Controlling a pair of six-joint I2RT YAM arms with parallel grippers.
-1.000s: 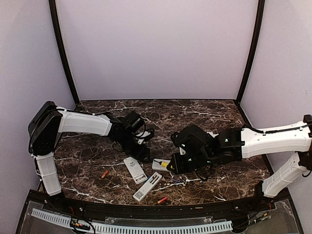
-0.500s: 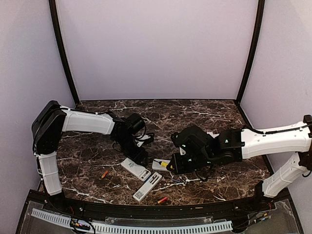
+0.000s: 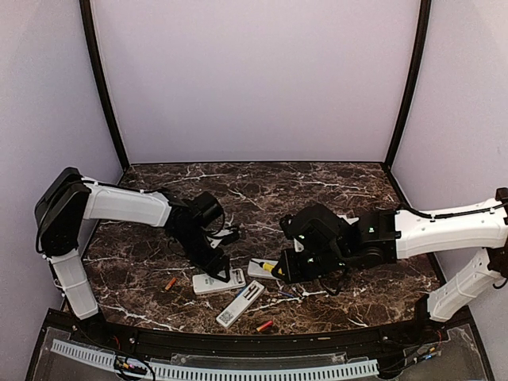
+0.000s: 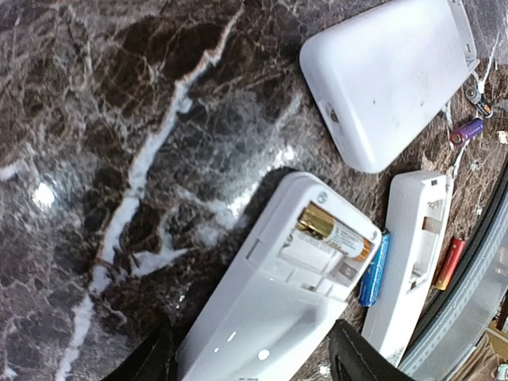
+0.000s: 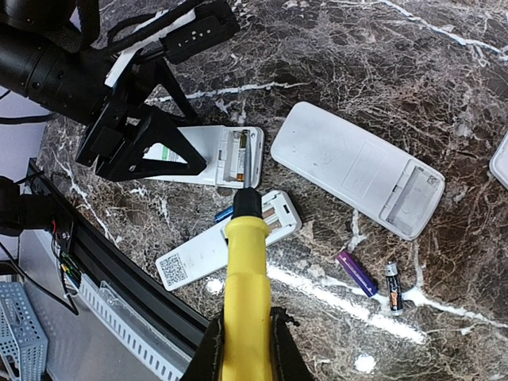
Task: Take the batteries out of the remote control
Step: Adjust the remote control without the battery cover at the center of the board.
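Note:
A white remote control lies back-up between the fingers of my left gripper, which is part open. Its compartment is uncovered and holds one gold-ended battery. A blue battery lies against its end. My right gripper is shut on a yellow-handled screwdriver, whose shaft points at that compartment. Loose batteries lie on the table: a purple one, a black one, and red-orange ones.
A narrow white remote with an open compartment lies near the table's front edge. A wider white remote, its compartment empty, lies to the right. The black front rail runs close in front of the narrow remote.
My left arm has swung toward the front left and turned the remote between its fingers from diagonal to nearly level across the table. The right arm and the screwdriver have stayed put.

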